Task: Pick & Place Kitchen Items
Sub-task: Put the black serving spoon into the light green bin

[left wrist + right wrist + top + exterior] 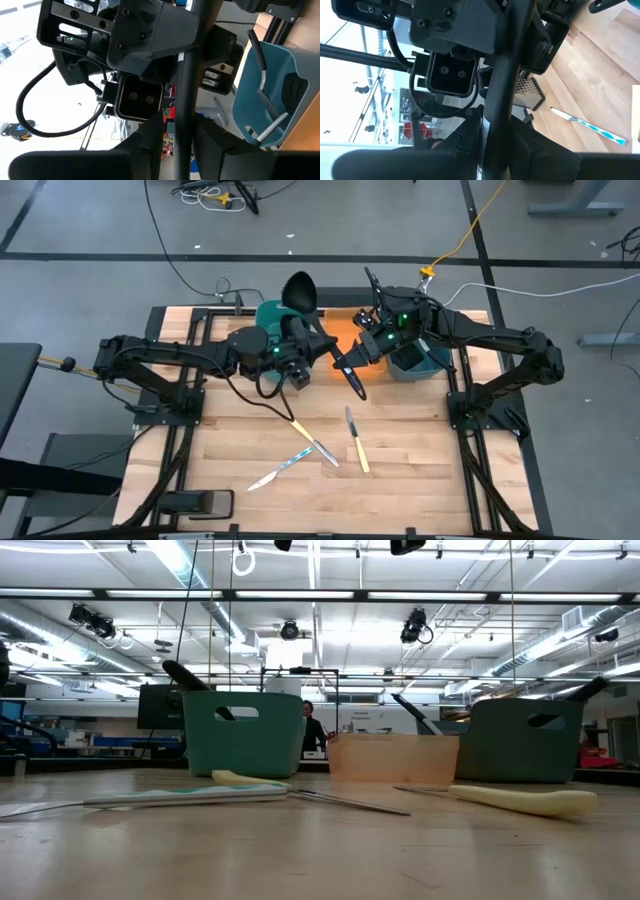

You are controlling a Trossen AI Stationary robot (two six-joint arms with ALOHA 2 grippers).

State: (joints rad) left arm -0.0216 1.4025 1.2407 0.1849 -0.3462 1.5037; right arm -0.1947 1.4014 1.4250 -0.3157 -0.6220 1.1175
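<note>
A black ladle [300,292] hangs high over the orange tray [345,330]. Its bowl points toward the table's far edge, and its handle end [352,380] points toward the near edge. My left gripper [318,352] and my right gripper [352,350] face each other across its handle, each shut on it. Each wrist view shows the black handle [186,100] [501,100] running between that arm's fingers. On the wood lie two knives with pale yellow handles [357,450] [303,432] and one with a blue-striped handle [290,463]. My left gripper pinches the ladle's handle [184,135] between its two fingers. The fingers come level from the table's left and lie across the handle. The ladle is lifted clear of the tray. My right gripper pinches the same handle [496,131] between its two fingers. These fingers come from the table's right, slightly downward, and lie across it. My left gripper sits nearer the bowl.
A teal bin [268,315] [243,730] stands left of the tray. A blue-green bin [415,362] [272,90] with utensils in it stands right of it. The three knives lie in the middle of the near half of the table [240,440]. Bare wood lies on either side of them.
</note>
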